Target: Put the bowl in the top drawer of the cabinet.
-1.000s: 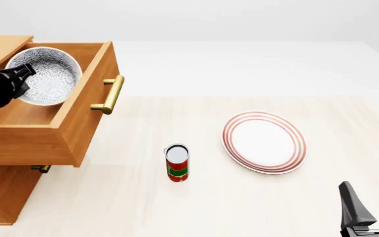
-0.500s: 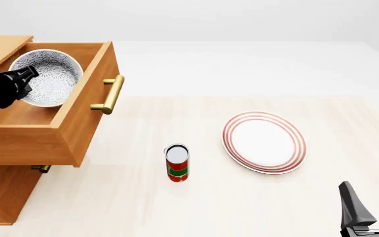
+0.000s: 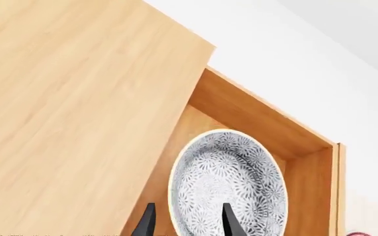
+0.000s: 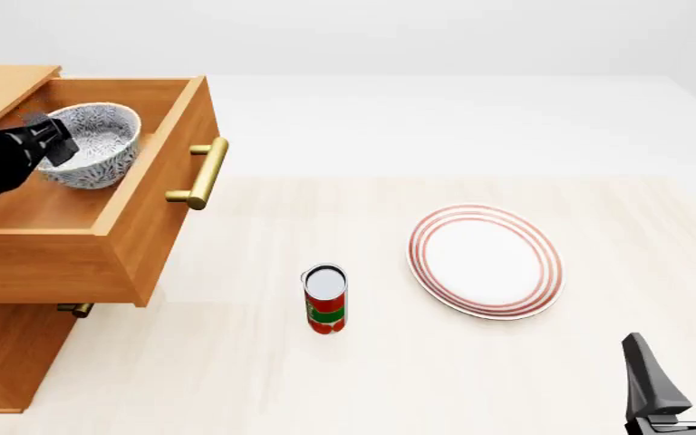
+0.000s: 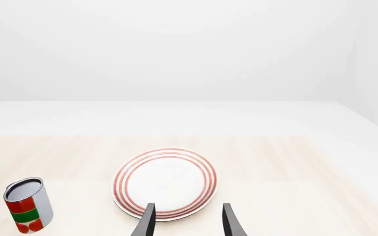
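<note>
Speckled ceramic bowl (image 4: 94,143) now tipped upright, wooden top drawer (image 4: 142,217)

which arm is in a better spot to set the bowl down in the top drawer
Left. Its gripper is at the bowl inside the open top drawer, jaws on either side of the rim. The right gripper hangs open near the table's front edge.

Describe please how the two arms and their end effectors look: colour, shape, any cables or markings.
Both are plain black. The left end effector sits on a bulky, rounded black arm. The right end effector has two slim, flat fingers tapering to tips, rising from a black base. No cables or markings are visible.
</note>
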Robot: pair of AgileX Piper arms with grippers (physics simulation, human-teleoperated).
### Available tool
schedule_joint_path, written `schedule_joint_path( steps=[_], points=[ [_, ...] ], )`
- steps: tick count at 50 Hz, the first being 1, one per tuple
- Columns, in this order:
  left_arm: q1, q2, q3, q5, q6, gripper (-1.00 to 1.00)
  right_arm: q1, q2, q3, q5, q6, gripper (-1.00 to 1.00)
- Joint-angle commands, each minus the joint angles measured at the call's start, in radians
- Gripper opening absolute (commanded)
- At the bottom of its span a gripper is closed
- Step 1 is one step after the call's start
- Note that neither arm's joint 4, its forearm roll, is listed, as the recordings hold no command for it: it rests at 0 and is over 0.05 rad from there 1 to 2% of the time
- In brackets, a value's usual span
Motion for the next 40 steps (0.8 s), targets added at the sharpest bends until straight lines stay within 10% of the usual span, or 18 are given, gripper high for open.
schedule_joint_path(
  steps=[1,40],
  points=[
    [0.006,-0.035,-0.038,0.045,0.025,1.00,0.000,0.000,0.000,0.000,-0.001,1.00],
    [-0.076,-0.373,-0.106,0.264,0.041,1.00,0.000,0.000,0.000,0.000,-0.001,1.00]
  ],
)
